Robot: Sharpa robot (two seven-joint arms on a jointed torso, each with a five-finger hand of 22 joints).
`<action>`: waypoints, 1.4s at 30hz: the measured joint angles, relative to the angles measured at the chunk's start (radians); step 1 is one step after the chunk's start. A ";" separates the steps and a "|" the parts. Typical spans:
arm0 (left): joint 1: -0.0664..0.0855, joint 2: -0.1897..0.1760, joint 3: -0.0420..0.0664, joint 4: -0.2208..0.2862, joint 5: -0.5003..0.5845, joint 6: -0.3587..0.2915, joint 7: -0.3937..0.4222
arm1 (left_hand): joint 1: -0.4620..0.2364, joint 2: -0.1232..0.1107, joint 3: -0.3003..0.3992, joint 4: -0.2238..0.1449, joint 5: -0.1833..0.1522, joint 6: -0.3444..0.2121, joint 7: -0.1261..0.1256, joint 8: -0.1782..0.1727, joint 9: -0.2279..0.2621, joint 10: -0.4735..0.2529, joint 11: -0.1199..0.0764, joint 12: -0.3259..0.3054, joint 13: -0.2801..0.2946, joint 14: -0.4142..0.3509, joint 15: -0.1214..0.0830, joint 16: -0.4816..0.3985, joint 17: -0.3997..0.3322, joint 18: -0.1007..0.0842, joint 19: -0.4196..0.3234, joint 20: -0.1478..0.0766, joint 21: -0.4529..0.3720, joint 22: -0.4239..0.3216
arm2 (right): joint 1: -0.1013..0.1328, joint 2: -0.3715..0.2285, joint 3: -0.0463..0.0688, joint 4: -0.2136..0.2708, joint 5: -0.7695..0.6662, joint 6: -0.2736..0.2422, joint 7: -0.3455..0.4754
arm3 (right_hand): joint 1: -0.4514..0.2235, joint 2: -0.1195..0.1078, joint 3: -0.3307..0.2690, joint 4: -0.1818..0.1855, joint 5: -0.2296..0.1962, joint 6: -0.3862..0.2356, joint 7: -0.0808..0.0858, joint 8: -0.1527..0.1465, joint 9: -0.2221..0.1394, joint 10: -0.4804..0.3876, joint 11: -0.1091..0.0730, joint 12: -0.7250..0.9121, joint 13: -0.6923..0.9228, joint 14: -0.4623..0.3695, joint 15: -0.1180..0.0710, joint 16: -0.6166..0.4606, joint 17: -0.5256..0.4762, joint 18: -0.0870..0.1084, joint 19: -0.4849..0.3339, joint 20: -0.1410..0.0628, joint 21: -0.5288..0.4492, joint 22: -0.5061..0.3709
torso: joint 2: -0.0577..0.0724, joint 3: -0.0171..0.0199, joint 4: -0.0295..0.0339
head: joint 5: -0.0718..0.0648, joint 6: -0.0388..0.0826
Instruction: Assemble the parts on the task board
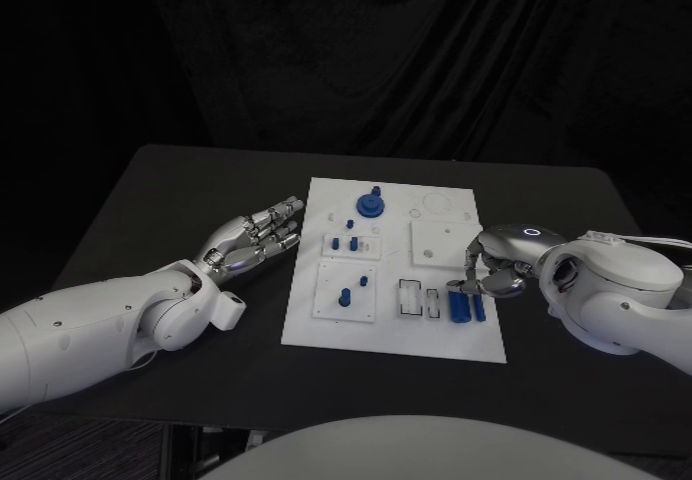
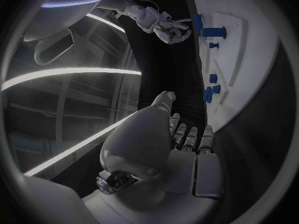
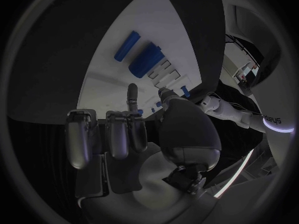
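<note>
Reaching over the board [image 1: 433,340] at about four o'clock, the right hand [image 1: 488,272] hangs curled and empty above two blue parts [image 1: 464,306], seemingly about to pinch one, while the left hand [image 1: 257,238] rests open at nine o'clock.

A big black tabletop [image 1: 173,200] sits in the middle. Behind it hangs a dark curtain [image 1: 361,70] with soft folds. The floor [image 1: 87,440] below looks dark too.

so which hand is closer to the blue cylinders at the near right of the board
Right. The right hand hangs at the board's right edge, fingers just above the blue cylinders. The left hand rests off the task board's left edge, across its width.
</note>
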 measured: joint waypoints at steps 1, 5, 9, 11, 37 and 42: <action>0.000 0.000 0.000 0.000 0.000 0.000 0.000 | 0.000 0.000 0.000 0.000 0.000 0.000 0.000 0.000 0.000 0.000 0.000 0.000 0.000 0.000 0.000 0.000 0.000 0.000 0.000 0.000 0.000 0.000 | -0.002 0.000 0.000 0.003 -0.006 0.004 -0.007 | 0.000 0.000 0.000 0.000 0.000 0.000 0.000 0.004 0.006 0.000 0.000 0.000 0.000 0.000 0.000 0.000 0.000 0.000 0.000 0.000 0.000 0.000 | 0.000 -0.0002 0.0004 | 0.000 0.000; 0.000 0.000 0.000 -0.001 0.000 0.000 0.000 | 0.000 0.000 0.000 0.000 0.000 0.000 0.000 0.000 0.000 0.000 0.000 0.000 0.000 0.000 0.000 0.000 0.000 0.000 0.000 0.000 0.000 0.000 | -0.011 -0.005 0.000 0.016 -0.039 0.013 -0.030 | -0.005 -0.005 0.000 0.000 0.000 -0.025 -0.008 0.026 0.044 -0.004 -0.003 0.000 0.000 -0.002 -0.005 0.000 0.000 0.000 0.000 -0.007 0.004 0.000 | -0.001 -0.0027 0.0016 | -0.001 0.000; 0.000 -0.001 0.000 -0.002 0.000 0.000 0.000 | 0.000 0.000 0.000 0.000 0.000 0.000 0.000 0.000 0.000 0.000 0.000 0.000 0.000 0.000 0.000 0.000 0.000 0.000 0.000 0.000 0.000 0.000 | -0.021 -0.010 0.000 0.029 -0.074 0.016 -0.051 | -0.010 -0.011 0.000 0.000 0.004 -0.041 -0.013 0.061 0.098 -0.004 -0.010 0.000 0.000 0.000 -0.007 0.000 0.000 0.000 -0.004 -0.011 0.005 0.000 | -0.001 -0.0042 0.0016 | 0.001 0.000; 0.000 -0.001 0.000 -0.002 0.000 0.000 0.000 | 0.000 0.000 0.000 0.000 0.000 0.000 0.000 0.000 0.000 0.000 0.000 0.000 0.000 0.000 0.000 0.000 0.000 0.000 0.000 0.000 0.000 0.000 | -0.026 -0.011 0.000 0.033 -0.086 0.016 -0.058 | -0.010 -0.011 0.000 0.000 0.004 -0.043 -0.015 0.075 0.117 -0.004 -0.011 0.000 0.000 -0.003 -0.010 0.000 0.000 0.000 -0.004 -0.011 0.005 0.000 | -0.001 -0.0044 0.0015 | 0.001 0.000; 0.000 0.004 0.000 -0.008 0.000 0.004 0.000 | 0.000 0.000 0.002 0.002 -0.004 0.000 0.000 0.000 0.000 -0.004 0.004 0.000 0.000 0.000 0.000 0.000 -0.001 0.016 0.000 0.007 0.000 0.002 | -0.067 0.009 0.000 0.018 -0.162 0.016 -0.082 | -0.040 0.008 0.011 0.000 0.003 -0.052 -0.016 0.099 0.165 -0.004 -0.010 0.000 0.000 0.000 -0.013 0.000 0.000 0.001 0.000 -0.014 0.002 0.000 | -0.002 -0.0027 0.0004 | 0.005 0.000; -0.001 0.005 0.000 -0.010 0.000 0.005 0.000 | 0.000 0.000 0.003 0.003 -0.004 0.000 0.000 0.000 0.000 -0.004 0.004 0.000 0.000 0.000 0.000 0.000 0.000 0.016 0.000 0.007 0.000 0.002 | -0.077 0.017 0.000 0.012 -0.165 0.016 -0.082 | -0.044 0.012 0.017 0.000 0.003 -0.059 -0.009 0.089 0.161 -0.004 -0.010 0.000 0.000 0.001 -0.013 0.000 0.000 0.001 0.000 -0.014 -0.006 0.000 | -0.002 -0.0029 0.0011 | 0.005 0.000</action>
